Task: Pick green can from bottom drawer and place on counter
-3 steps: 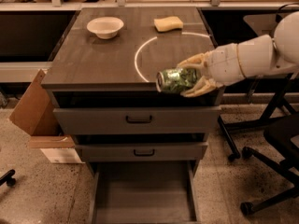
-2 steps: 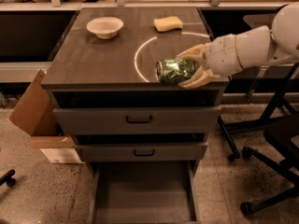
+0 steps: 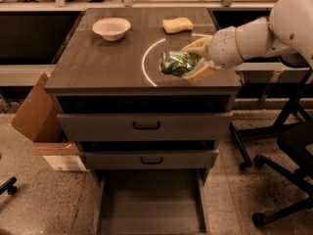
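Note:
My gripper (image 3: 191,60) is shut on the green can (image 3: 175,62), a shiny cylinder with a mottled green and silver label. The can lies on its side between the two cream fingers, over the right part of the counter (image 3: 107,62), inside the white arc. I cannot tell whether the can touches the counter top. The white arm reaches in from the right. The bottom drawer (image 3: 151,204) is pulled out below, with a bare grey floor.
A white bowl (image 3: 111,28) and a yellow sponge (image 3: 177,24) sit at the back of the counter. Two upper drawers with black handles (image 3: 146,126) are partly pulled out. A cardboard box (image 3: 41,126) stands at the left. Chair legs (image 3: 274,170) are at the right.
The gripper has carried the can up and leftward, from the counter's front right edge to over the counter inside the white arc.

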Available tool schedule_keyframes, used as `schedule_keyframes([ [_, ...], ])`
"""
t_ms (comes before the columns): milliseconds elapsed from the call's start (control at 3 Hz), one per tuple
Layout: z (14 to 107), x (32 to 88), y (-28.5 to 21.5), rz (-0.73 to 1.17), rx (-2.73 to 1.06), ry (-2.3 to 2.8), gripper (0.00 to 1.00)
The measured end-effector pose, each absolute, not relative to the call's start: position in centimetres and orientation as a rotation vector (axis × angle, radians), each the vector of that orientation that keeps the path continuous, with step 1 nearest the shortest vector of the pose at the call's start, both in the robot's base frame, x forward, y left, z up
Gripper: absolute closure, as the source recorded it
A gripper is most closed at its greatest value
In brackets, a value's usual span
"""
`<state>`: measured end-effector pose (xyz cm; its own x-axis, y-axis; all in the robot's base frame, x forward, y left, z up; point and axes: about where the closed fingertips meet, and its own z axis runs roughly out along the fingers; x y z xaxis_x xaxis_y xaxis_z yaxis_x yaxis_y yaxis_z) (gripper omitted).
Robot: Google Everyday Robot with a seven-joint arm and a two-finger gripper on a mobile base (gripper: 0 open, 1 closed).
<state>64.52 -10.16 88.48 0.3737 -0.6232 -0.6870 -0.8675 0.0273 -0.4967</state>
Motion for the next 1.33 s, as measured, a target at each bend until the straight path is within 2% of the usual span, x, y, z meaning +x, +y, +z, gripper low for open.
schedule_keyframes([
  [333, 87.9, 67.0, -9.9, 0.356, -1.654, 1.382, 1.00],
  [667, 87.1, 69.2, -9.9, 0.380, -1.620, 1.428, 0.83],
  [1333, 86.0, 71.9, -9.9, 0.398, -1.584, 1.490, 0.35],
])
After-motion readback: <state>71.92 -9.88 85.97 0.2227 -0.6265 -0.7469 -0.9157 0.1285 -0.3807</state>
